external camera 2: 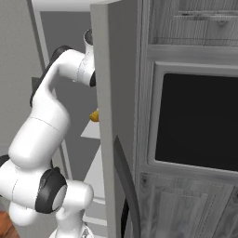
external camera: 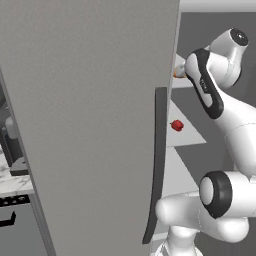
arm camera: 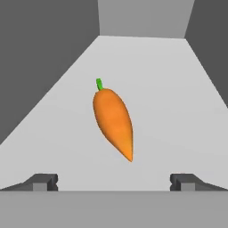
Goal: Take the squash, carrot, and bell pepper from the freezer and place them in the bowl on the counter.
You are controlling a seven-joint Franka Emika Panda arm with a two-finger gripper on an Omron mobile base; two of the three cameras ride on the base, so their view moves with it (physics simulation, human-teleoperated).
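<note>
The carrot (arm camera: 113, 121) lies on a freezer shelf (arm camera: 178, 129), ahead of the end effector (arm camera: 114, 181); the bell pepper (external camera: 177, 125) sits on a lower shelf.

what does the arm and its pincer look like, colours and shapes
The arm is made of glossy white, rounded tube-like segments joined by dark, nearly black rings and caps at the joints; one black band curves along an upper link. The pincer ends in two small, dark grey, blocky fingertips. No cables show.

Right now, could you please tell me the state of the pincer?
Pincer: open and holding nothing, with the carrot lying on the freezer shelf ahead.
</note>
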